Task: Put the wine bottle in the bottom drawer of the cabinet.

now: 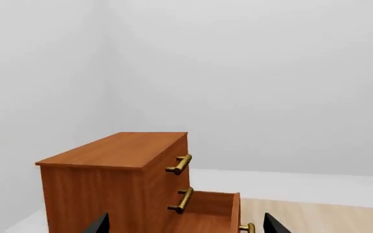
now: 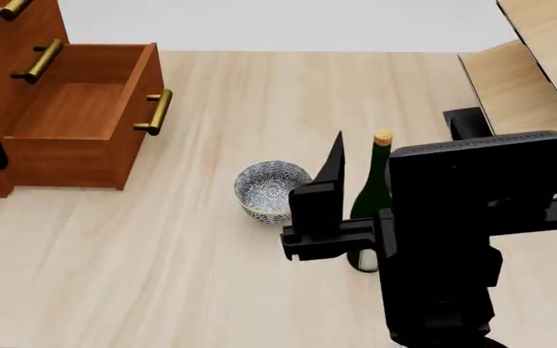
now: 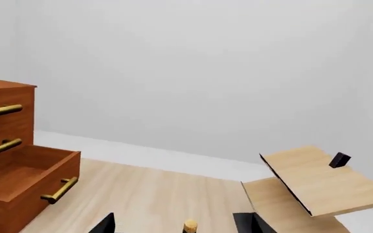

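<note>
The wine bottle, dark green with a tan cork, stands upright on the floor. My right gripper is open, still well short of the bottle and not touching it; the right wrist view shows it with the cork beyond the fingertips. The cabinet stands at the far left with its bottom drawer pulled out and empty. My left gripper is open and empty, in the air well short of the cabinet and its open bottom drawer.
A blue-patterned bowl sits on the floor just left of the bottle. A pale light-wood rack stands at the far right and also shows in the right wrist view. The drawer's brass handle faces the bowl.
</note>
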`<state>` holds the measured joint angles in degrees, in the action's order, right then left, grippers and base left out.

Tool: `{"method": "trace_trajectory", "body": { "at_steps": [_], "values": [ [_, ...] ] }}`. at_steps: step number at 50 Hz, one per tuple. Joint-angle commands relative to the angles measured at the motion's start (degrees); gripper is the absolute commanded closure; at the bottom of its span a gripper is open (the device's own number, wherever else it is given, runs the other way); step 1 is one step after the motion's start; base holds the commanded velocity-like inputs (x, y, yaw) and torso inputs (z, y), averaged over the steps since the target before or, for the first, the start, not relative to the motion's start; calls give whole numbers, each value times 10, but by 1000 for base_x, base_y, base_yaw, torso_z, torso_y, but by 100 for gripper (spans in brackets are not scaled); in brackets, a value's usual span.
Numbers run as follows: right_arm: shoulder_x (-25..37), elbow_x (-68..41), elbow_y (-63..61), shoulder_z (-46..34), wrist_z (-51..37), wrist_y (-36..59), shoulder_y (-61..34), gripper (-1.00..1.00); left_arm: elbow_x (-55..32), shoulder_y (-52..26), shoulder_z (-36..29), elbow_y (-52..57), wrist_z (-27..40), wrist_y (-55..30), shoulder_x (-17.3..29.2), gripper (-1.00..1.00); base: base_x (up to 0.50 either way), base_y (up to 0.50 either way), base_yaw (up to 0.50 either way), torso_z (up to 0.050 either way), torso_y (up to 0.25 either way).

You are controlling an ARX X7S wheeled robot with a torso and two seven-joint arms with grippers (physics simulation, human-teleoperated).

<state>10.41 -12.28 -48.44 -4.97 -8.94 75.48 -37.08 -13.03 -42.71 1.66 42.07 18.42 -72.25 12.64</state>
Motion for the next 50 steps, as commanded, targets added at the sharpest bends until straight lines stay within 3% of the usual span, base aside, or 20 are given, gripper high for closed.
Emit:
{"method": "trace_trajectory", "body": {
  "at_steps": [1, 21, 22, 28, 31, 34, 48, 50],
  "values": [
    [0, -7, -13, 9, -1, 15, -16, -100, 26, 11, 48, -84, -9, 93, 59, -100, 0, 0, 0, 0, 0],
    [-2, -22, -16, 16, 2, 26, -42, -100, 78, 14, 173, -161, 52, 202, 93, -100, 0, 0, 0, 0, 0],
    [-2, -22, -14, 14, 1, 23, -44, -100, 72, 5, 203, -164, 59, 192, 86, -100, 0, 0, 0, 0, 0],
    [-3, -24, -9, 7, 0, 19, -46, -100, 89, -28, 237, -190, 91, 208, 101, -100, 0, 0, 0, 0, 0],
    [-3, -23, -6, 5, -3, 14, -43, -100, 99, -9, 260, -215, 105, 267, 94, -100, 0, 0, 0, 0, 0],
    [-2, -24, -3, 3, -3, 13, -45, -100, 117, -48, 266, -229, 128, 267, 118, -100, 0, 0, 0, 0, 0],
    [-1, -27, -2, -1, -10, 10, -48, -100, 130, -46, 346, -243, 185, 353, 97, -100, 0, 0, 0, 0, 0],
    [-3, -30, -7, 2, -10, 16, -52, -100, 138, -69, 344, -237, 197, 326, 107, -100, 0, 0, 0, 0, 0]
  ]
}}
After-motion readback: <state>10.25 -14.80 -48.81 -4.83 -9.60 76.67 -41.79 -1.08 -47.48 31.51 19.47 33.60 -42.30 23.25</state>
